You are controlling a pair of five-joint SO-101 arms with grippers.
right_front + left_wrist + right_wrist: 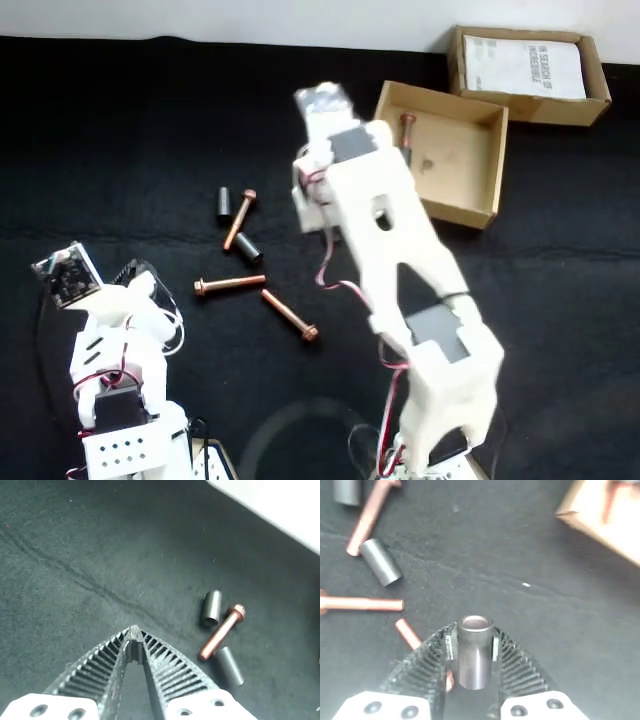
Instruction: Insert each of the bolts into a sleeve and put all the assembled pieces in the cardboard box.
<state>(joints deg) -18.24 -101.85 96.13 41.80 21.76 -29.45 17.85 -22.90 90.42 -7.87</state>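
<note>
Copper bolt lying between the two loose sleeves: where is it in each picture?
High view: copper bolt left of centre, slanted between two loose sleeves.
Left wrist view: copper bolt beyond the left gripper, to one side.
Right wrist view: copper bolt beyond the right gripper and held sleeve.
Shared landmark: those two sleeves flanking it.

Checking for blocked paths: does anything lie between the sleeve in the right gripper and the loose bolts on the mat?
Nothing visible does. The right gripper is shut on the sleeve; one copper bolt lies right beside its finger, another bolt just beyond, with a loose grey sleeve near them.
</note>
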